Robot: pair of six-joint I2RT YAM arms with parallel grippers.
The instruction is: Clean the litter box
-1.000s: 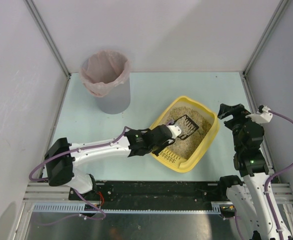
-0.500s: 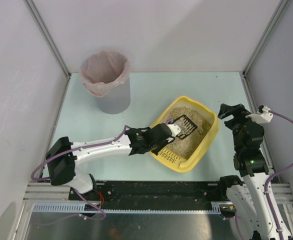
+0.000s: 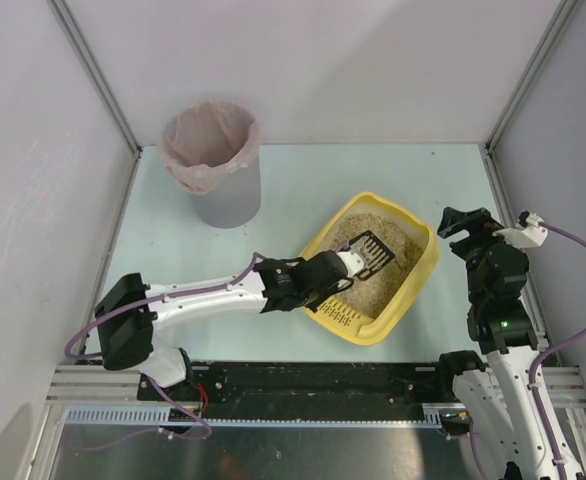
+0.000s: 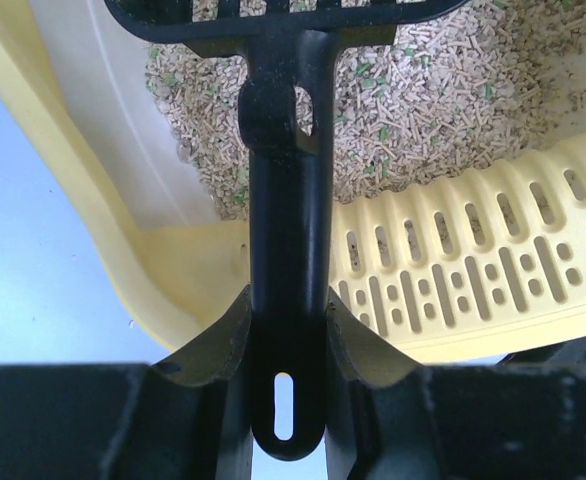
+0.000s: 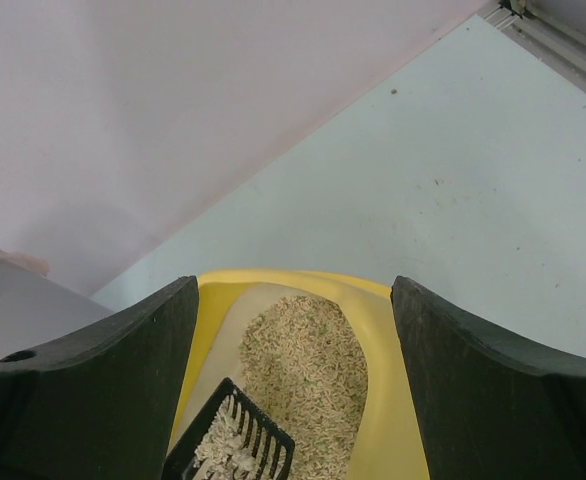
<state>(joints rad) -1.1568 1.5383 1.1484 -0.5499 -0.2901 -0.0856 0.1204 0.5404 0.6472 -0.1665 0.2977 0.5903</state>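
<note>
Presently grips the black scoop (image 3: 371, 252) by its handle in the left claw (image 3: 345, 262), fingers (image 4: 218, 335) clenched against both sides of it. Reaches in over the slotted grille (image 4: 473, 280) on the near edge of the litter box (image 3: 425, 262), scoop head over the beige litter (image 4: 423, 120), some pellets lying on its tines. Cannot tell whether the head touches the litter bed. Holds the right claw (image 3: 458, 222) released, jaws wide apart with nothing gripped, just beside the box's right rim. Shows the yellow litter box lying askew on the pale table (image 3: 303, 190), right of centre, between the two arms. Shows also a grey, pink-lined bin (image 3: 223, 190) upright at the far left, well apart from the box.
</note>
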